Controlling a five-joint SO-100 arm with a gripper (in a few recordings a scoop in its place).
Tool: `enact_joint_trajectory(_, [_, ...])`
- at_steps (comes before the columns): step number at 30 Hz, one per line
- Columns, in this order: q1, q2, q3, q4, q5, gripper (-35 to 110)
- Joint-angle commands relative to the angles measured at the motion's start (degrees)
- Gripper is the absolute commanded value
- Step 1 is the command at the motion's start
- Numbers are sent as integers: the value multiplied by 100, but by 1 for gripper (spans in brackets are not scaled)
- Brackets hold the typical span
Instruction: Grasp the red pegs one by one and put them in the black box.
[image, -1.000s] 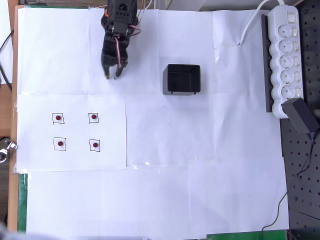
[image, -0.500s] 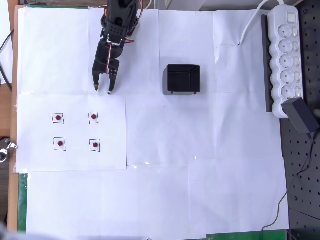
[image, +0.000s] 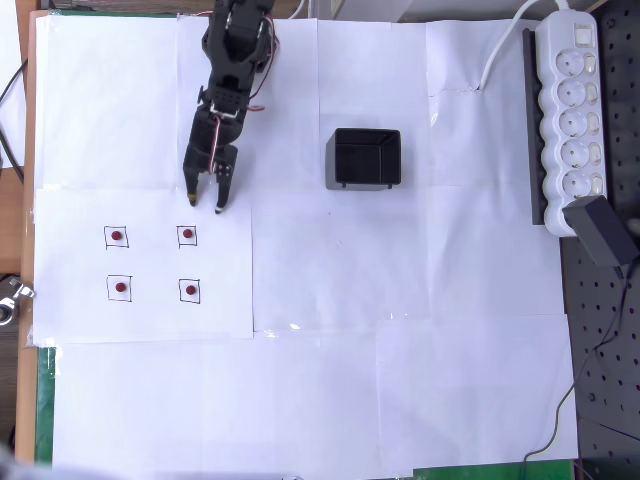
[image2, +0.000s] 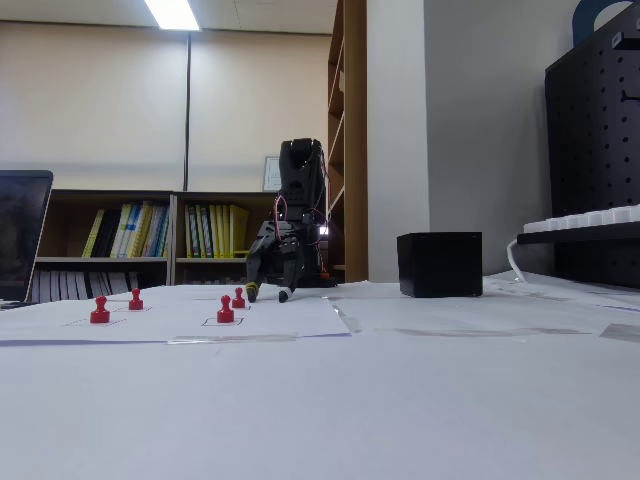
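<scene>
Pegs (image: 187, 236) sit on drawn squares, all four outside the box (image: 366, 158). My fingers (image: 221, 205) are spread and empty, low and just short of the nearest; I should move forward at this height to straddle it squarely, then close.

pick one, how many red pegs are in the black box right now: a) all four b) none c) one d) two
b, since the overhead view shows all four red pegs standing in their drawn squares on the paper, and the black box has nothing red inside.
</scene>
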Motion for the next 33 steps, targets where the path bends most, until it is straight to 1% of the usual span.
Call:
enact_joint_trajectory(1, [141, 141, 439, -9, -97, 17])
enact_joint_trajectory(17, [387, 1116, 1529, 18, 9, 17])
enact_joint_trajectory(29, [422, 1318, 1705, -18, 176, 16])
enact_joint_trajectory(33, [448, 1450, 1652, -316, 325, 16])
